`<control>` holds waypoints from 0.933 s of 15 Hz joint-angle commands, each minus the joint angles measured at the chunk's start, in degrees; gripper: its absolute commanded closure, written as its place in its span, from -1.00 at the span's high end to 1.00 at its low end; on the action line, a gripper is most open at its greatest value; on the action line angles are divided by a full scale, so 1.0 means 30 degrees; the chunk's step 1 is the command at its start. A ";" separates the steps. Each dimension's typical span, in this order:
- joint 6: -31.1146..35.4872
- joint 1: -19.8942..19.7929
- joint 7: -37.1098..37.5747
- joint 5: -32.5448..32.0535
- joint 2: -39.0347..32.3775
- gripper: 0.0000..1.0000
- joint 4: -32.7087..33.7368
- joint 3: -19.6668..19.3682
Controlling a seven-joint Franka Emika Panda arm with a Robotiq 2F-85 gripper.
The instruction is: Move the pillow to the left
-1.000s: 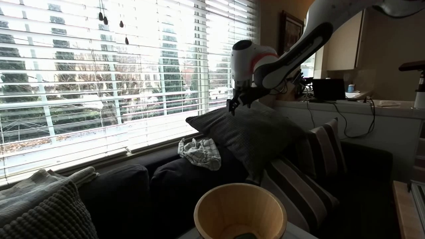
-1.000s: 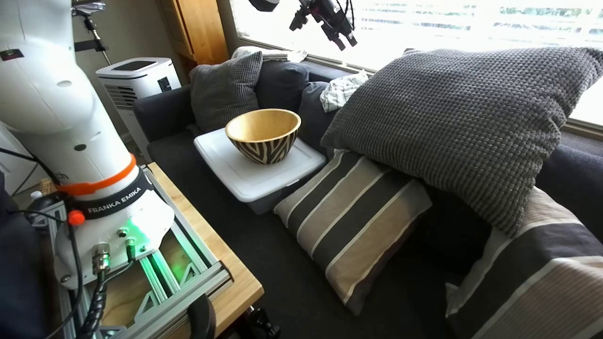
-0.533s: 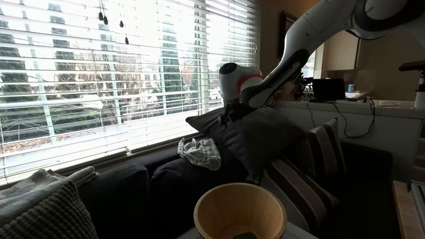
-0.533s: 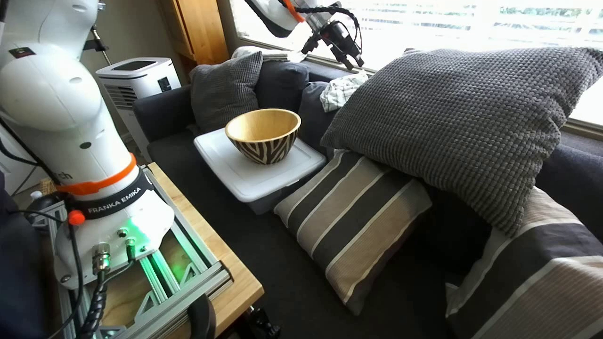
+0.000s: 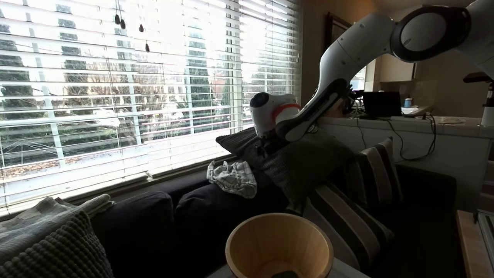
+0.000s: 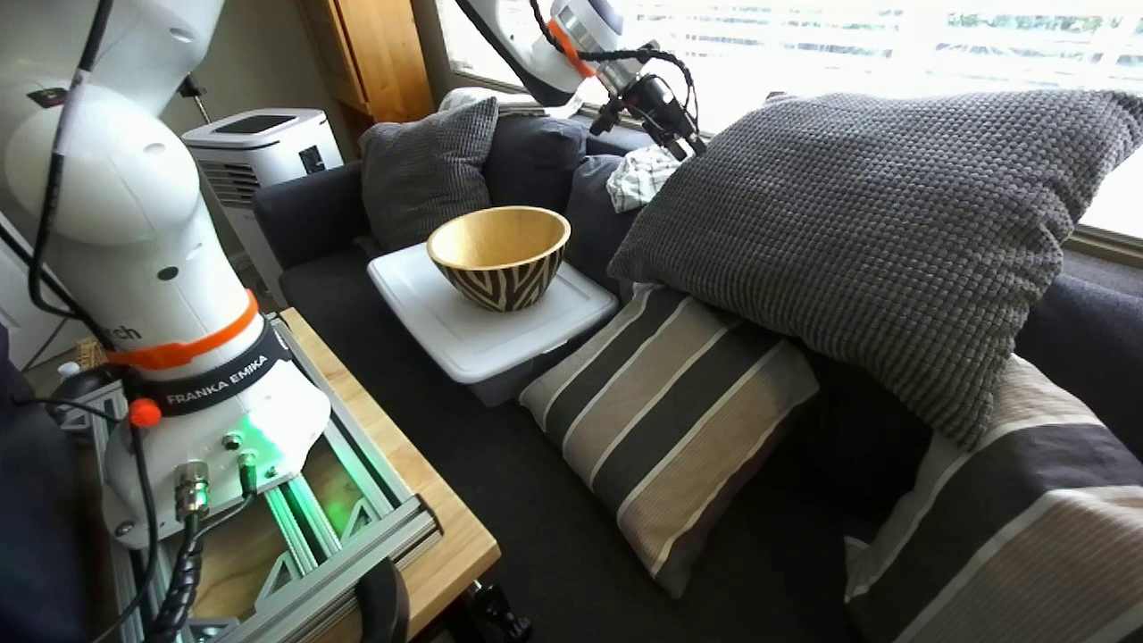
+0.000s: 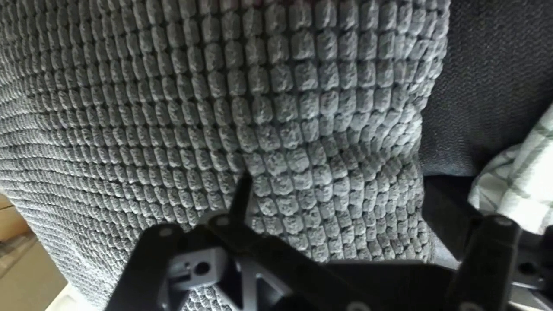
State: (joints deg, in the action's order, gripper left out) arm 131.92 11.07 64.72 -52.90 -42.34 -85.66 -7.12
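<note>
The large dark grey waffle-textured pillow [image 6: 875,223] leans tilted on the sofa back near the window, resting on striped cushions. It also shows in an exterior view [image 5: 308,164] and fills most of the wrist view [image 7: 224,95]. My gripper [image 6: 647,136] is at the pillow's window-side edge near the checked cloth; it is dark against the pillow in an exterior view [image 5: 263,150]. In the wrist view the gripper [image 7: 341,194] is open, one finger over the pillow's face and the other just past its edge. Whether the fingers touch the pillow cannot be told.
A checked white cloth [image 6: 643,176] lies on the sofa back beside the pillow. A zebra-patterned wooden bowl [image 6: 500,268] stands on a white-lidded box [image 6: 464,353]. Striped cushions [image 6: 661,420] lie below the pillow. Another grey cushion [image 6: 429,170] sits at the far end. Window blinds [image 5: 154,96] are close behind.
The arm and gripper have come down from above the pillow to its upper edge, in an exterior view also a little to the right. The pillow and other objects have not moved.
</note>
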 commanded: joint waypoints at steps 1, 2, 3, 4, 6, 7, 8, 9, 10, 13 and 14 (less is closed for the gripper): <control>-0.1117 0.0783 0.1718 -0.0743 -0.1479 1.00 0.1213 -0.0866; -0.1391 0.0869 0.2051 -0.0841 -0.1702 1.00 0.1338 -0.0991; -0.1665 0.0890 0.2365 -0.0887 -0.1952 1.00 0.1443 -0.1078; -0.1931 0.0929 0.2695 -0.0959 -0.2150 1.00 0.1521 -0.1144; -0.2651 0.0906 0.3094 -0.0897 -0.2563 0.87 0.1798 -0.1148; -0.2987 0.0900 0.3253 -0.0885 -0.2750 0.46 0.1934 -0.1149; -0.3237 0.0888 0.3417 -0.0863 -0.2883 0.39 0.2046 -0.1125; -0.3552 0.0872 0.3495 -0.0793 -0.2963 0.37 0.2153 -0.1081; -0.3815 0.0851 0.3597 -0.0700 -0.3062 0.24 0.2304 -0.1009; -0.4644 0.0786 0.3878 -0.0231 -0.2796 -0.24 0.2481 -0.0690; -0.4846 0.0755 0.3904 -0.0080 -0.2682 -0.41 0.2510 -0.0571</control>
State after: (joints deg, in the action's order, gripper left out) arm 120.56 13.33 74.69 -54.31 -50.04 -79.33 -9.56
